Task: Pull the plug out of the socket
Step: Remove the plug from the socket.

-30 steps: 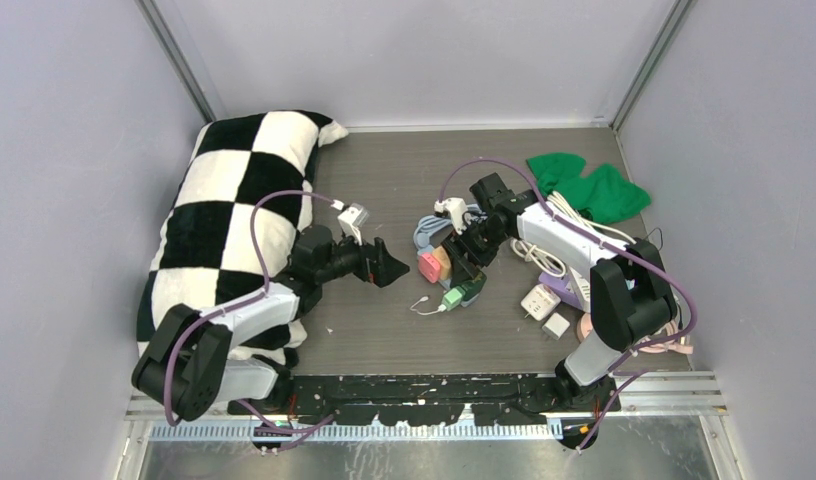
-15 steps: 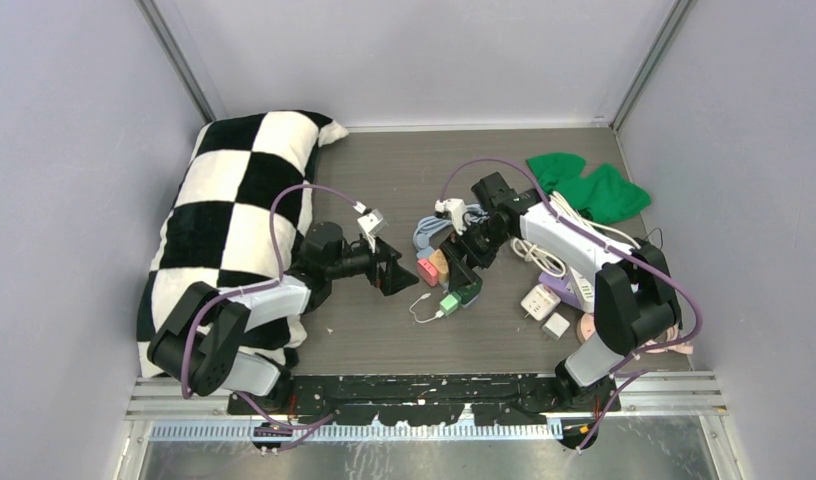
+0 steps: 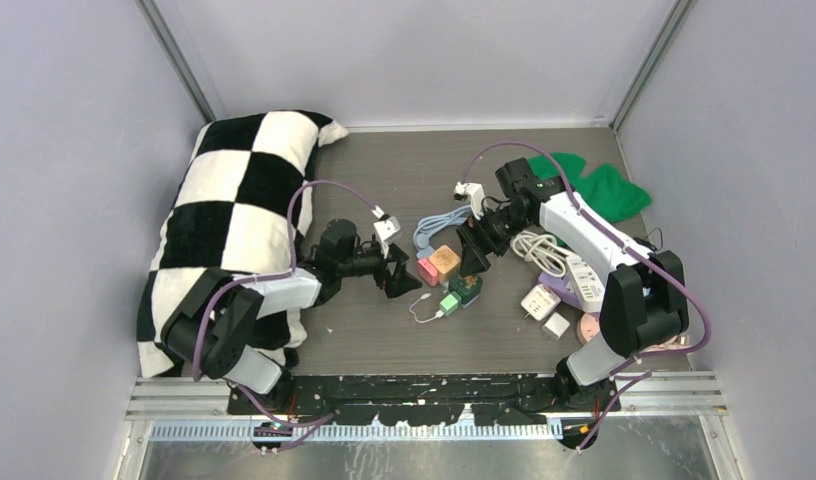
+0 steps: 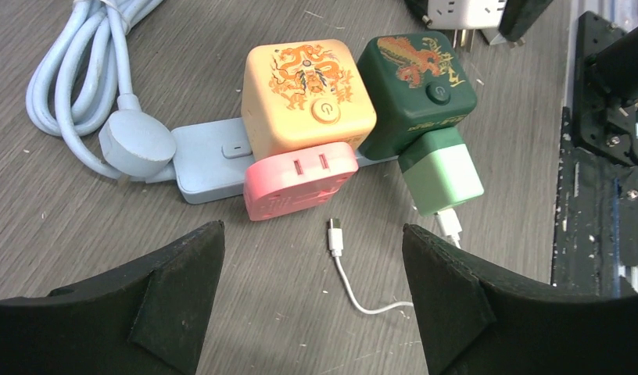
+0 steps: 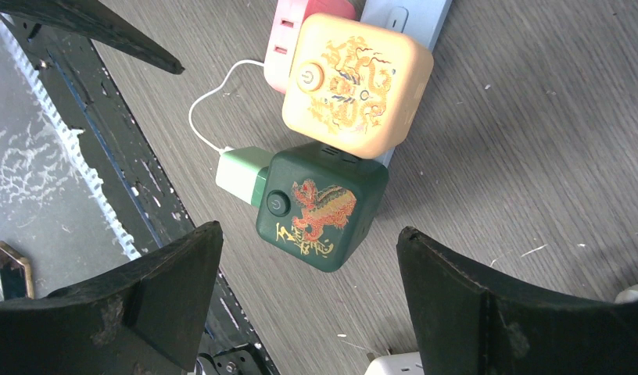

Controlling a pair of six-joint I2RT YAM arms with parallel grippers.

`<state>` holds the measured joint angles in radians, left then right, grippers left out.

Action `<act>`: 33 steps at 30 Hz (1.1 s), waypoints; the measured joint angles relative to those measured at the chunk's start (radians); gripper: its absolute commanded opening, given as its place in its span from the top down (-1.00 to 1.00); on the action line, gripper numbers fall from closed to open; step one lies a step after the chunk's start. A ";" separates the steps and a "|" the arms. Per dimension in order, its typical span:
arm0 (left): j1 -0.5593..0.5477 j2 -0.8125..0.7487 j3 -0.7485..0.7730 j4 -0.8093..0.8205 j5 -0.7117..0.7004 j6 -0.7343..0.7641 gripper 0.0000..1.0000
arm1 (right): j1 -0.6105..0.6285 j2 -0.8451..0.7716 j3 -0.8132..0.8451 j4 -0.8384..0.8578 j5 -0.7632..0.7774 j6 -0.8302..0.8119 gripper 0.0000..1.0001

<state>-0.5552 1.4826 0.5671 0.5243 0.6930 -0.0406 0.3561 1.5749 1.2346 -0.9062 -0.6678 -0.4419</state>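
Note:
A light blue power strip (image 4: 202, 152) lies mid-table, its cord (image 4: 81, 70) coiled behind. On it sit an orange cube adapter (image 4: 308, 94) and a dark green cube adapter (image 4: 416, 90). A pink plug (image 4: 300, 178) is in the orange cube's side. A light green charger plug (image 4: 441, 170) with a short white cable (image 4: 355, 281) sticks out of the green cube (image 5: 320, 207). My left gripper (image 4: 312, 230) is open, just short of the pink plug (image 3: 427, 270), touching nothing. My right gripper (image 5: 308, 230) hangs open above the green cube, empty.
A checkered pillow (image 3: 234, 200) fills the left side. A green cloth (image 3: 594, 185) lies at the back right. White adapters (image 3: 539, 300), a white power strip (image 3: 584, 280) and a coiled white cord (image 3: 534, 250) crowd the right. The black base rail (image 4: 605, 156) runs along the near edge.
My left gripper has moved right toward the strip, its jaws narrowing a little. My right gripper has opened wider and drawn back up from the cubes.

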 measured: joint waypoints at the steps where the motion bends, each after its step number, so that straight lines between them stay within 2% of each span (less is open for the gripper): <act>1: -0.003 0.014 0.008 -0.002 -0.004 0.009 -0.71 | 0.000 0.000 0.000 0.000 -0.005 0.000 -0.73; 16: -0.059 0.155 0.105 -0.021 -0.011 0.182 -0.76 | -0.010 0.000 -0.001 0.000 -0.037 0.003 -0.73; 33: -0.086 0.139 0.112 -0.046 0.021 0.254 -0.67 | -0.013 0.000 -0.001 -0.008 -0.042 -0.001 -0.73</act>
<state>-0.6415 1.6215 0.6792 0.4786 0.7136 0.2131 0.3428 1.5753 1.2339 -0.9142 -0.7097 -0.4427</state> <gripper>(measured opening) 0.841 0.865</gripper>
